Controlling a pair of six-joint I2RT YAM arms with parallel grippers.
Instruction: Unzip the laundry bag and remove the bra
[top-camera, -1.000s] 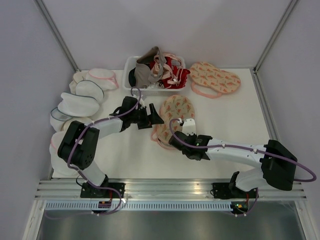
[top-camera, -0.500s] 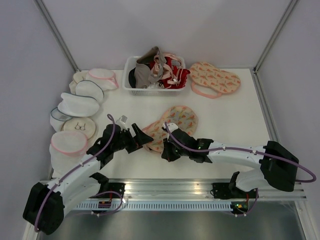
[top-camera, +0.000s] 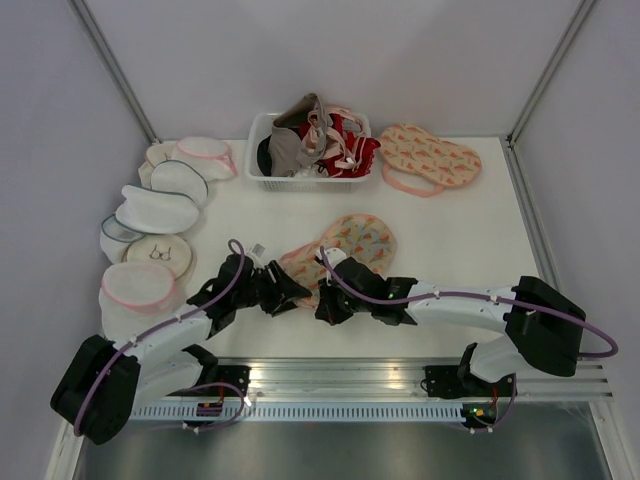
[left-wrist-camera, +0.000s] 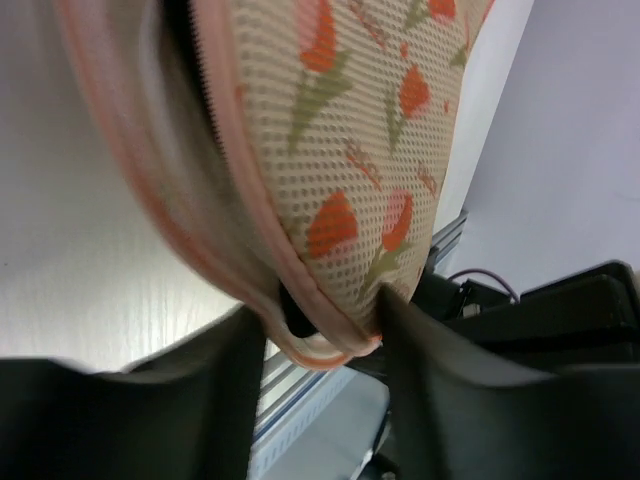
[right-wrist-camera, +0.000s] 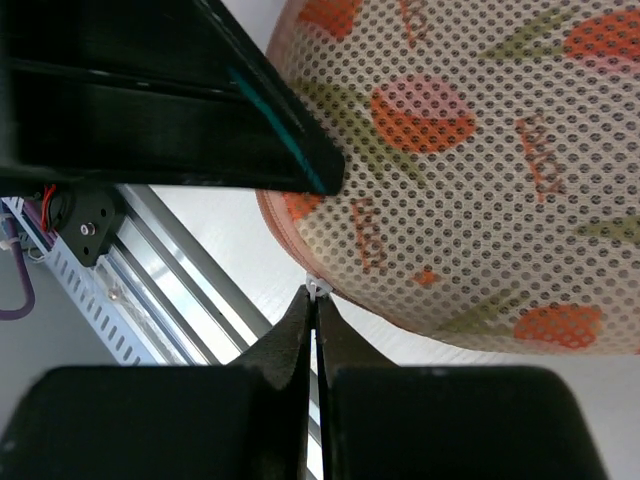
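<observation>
The laundry bag (top-camera: 355, 240), peach mesh with tulips and pink trim, lies near the table's front centre. Its near end (left-wrist-camera: 340, 150) sits between my left gripper (left-wrist-camera: 320, 345) fingers, which are closing on it from both sides. In the top view my left gripper (top-camera: 292, 292) is at the bag's left near tip. My right gripper (right-wrist-camera: 316, 300) (top-camera: 322, 305) is shut on the small white zipper pull (right-wrist-camera: 318, 288) at the bag (right-wrist-camera: 480, 170) edge, right beside the left gripper. The bra is hidden; a dark patch shows inside the seam, and I cannot tell what it is.
A white basket (top-camera: 262, 150) of red, pink and grey garments stands at the back. A second tulip pouch (top-camera: 430, 158) lies to its right. Several white mesh pouches (top-camera: 160, 210) sit along the left side. The metal rail (top-camera: 330, 375) runs just in front of both grippers.
My left arm swung from near the basket to the front and its wide-open jaws began to close on the bag's near end. My right gripper drew the bag nearer and leftward.
</observation>
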